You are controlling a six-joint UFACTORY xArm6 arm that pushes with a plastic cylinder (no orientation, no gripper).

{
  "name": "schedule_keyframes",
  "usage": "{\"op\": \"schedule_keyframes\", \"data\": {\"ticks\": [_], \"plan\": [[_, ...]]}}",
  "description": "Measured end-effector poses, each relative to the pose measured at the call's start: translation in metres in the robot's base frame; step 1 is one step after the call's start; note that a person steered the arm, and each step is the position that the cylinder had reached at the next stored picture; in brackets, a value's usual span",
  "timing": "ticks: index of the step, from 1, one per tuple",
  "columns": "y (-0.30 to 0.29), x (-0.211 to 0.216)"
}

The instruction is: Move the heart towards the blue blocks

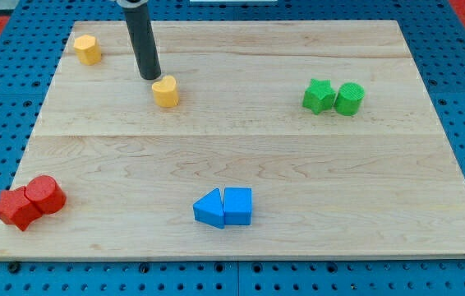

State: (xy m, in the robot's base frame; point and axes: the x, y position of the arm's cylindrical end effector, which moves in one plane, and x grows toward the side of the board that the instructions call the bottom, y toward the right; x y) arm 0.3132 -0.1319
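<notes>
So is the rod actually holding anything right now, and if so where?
Nothing is held. My tip only pushes; it sits just to the upper left of the yellow heart, close to it or touching.

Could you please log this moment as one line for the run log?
tip just upper-left of yellow heart | blue blocks at the view's bottom, apart from heart | push not yet done

A straight, smooth rod of dark charcoal grey — cylindrical, the same thickness all the way down. A faint paler sheen runs lengthwise along one side. At the upper edge of the view it widens into a light grey collar. My tip point(150, 77) is blunt and flat-cut — plain, unmarked.
</notes>
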Motion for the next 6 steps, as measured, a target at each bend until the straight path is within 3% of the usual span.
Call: {"op": "schedule_keyframes", "data": {"ticks": [1, 3, 4, 5, 6], "plan": [[0.001, -0.010], [0.019, 0.105], [0.012, 0.104], [-0.004, 0.067], [0.034, 0.074]]}}
